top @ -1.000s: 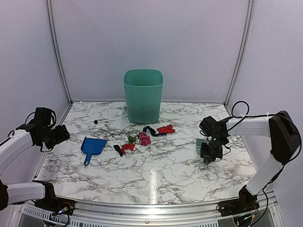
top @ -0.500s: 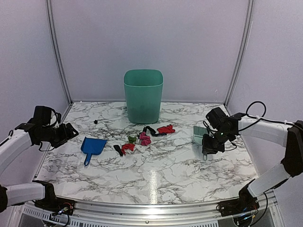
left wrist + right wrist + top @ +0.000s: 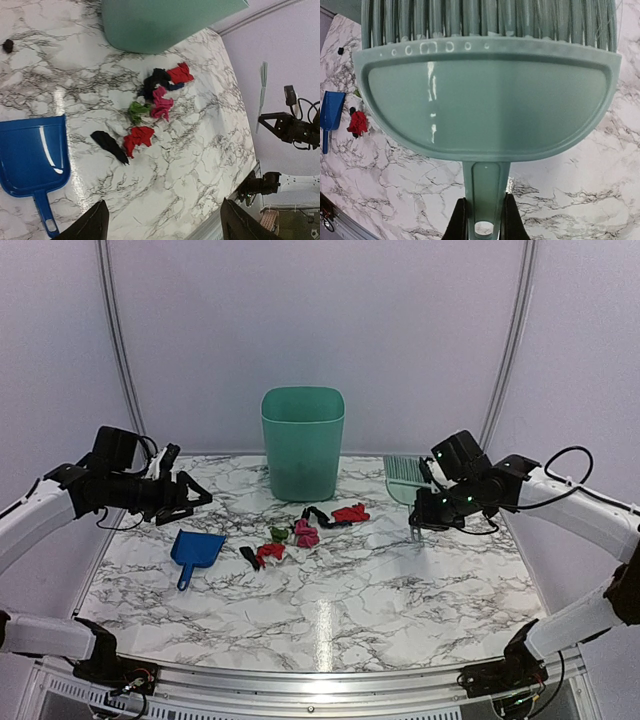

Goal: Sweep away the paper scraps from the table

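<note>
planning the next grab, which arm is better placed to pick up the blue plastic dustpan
Left. The left end effector, open and empty, hovers near the blue plastic dustpan; the right end effector is shut on the green plastic hand brush, farther away.

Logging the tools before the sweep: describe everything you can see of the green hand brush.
The green hand brush is glossy pale-teal plastic, as it looks: a wide half-round back, matching bristles along its straight edge, a narrow handle with a hanging hole. The right gripper is shut on that handle, the only thing touching it. It seems held clear of the table, right of the bin.
</note>
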Controlling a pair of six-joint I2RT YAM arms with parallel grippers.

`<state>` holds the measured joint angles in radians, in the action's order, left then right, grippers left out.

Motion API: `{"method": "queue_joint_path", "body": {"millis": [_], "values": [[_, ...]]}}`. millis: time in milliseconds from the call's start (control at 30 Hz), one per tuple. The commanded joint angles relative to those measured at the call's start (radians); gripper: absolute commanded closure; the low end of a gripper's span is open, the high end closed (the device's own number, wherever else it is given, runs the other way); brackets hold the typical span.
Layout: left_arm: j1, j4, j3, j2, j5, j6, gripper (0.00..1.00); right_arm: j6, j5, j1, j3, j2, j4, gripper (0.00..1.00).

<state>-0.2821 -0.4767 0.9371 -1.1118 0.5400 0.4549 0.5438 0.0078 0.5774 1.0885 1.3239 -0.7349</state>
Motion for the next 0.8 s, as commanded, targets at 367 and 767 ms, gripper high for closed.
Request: {"method": "queue_joint_path", "body": {"millis": [367, 767], "values": [[-0.3, 0.104, 0.324, -0.222, 0.177, 0.151, 0.24, -0.102, 0.24, 0.332, 0.361, 0.134, -0.002, 1.0], [-0.399, 0.252, 0.434, -0.351, 0.169, 0.253, 0.32, -0.157, 0.259, 0.491, 0.595, 0.326, -0.012, 1.0]]}}
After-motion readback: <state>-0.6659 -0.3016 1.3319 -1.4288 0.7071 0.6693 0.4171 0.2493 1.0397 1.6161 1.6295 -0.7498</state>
